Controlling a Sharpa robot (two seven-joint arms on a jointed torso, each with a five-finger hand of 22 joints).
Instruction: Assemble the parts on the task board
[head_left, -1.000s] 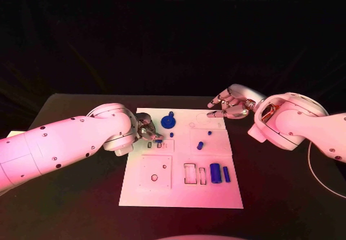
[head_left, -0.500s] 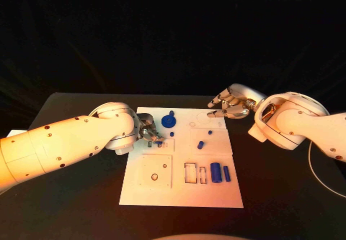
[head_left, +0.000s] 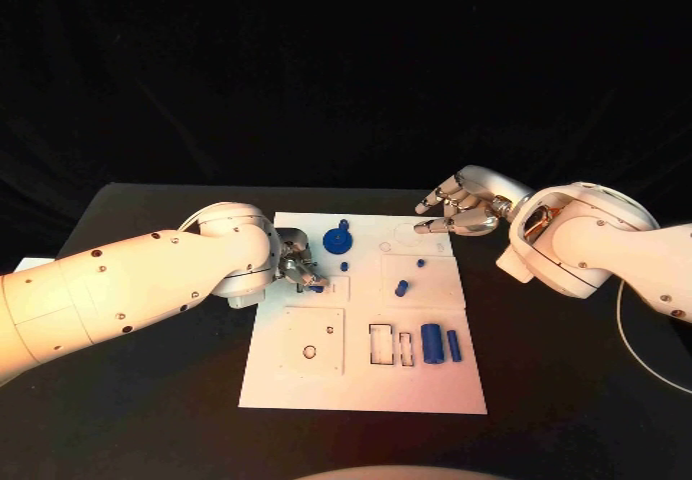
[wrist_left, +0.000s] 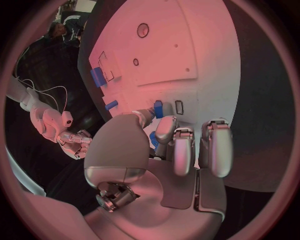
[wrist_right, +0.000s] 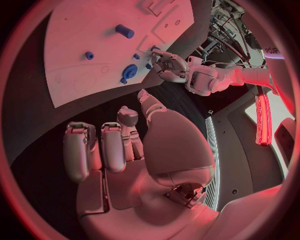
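Note:
The white task board (head_left: 361, 385) lies in the middle of the black table. My left hand (head_left: 299, 262) is low over the board's far left part, by two small slots. Its thumb and a finger pinch a small blue part (wrist_left: 158, 108) that stands beside an empty slot (wrist_left: 179, 107). A round blue part (head_left: 338, 240) stands just right of this hand, with a small blue peg (head_left: 345, 267) below it. My right hand (head_left: 464, 212) hovers off the board's far right corner, fingers apart and holding nothing.
Two blue pegs (head_left: 420, 264) (head_left: 402, 290) stand right of the board's centre. A thick blue cylinder (head_left: 431, 345) and a thin blue bar (head_left: 453, 346) lie nearer me, beside outlined slots (head_left: 379, 346). A square plate with a hole (head_left: 309, 353) fills the board's near left.
The left hand's fingers have edged slightly toward the slots. The right hand has stayed put.

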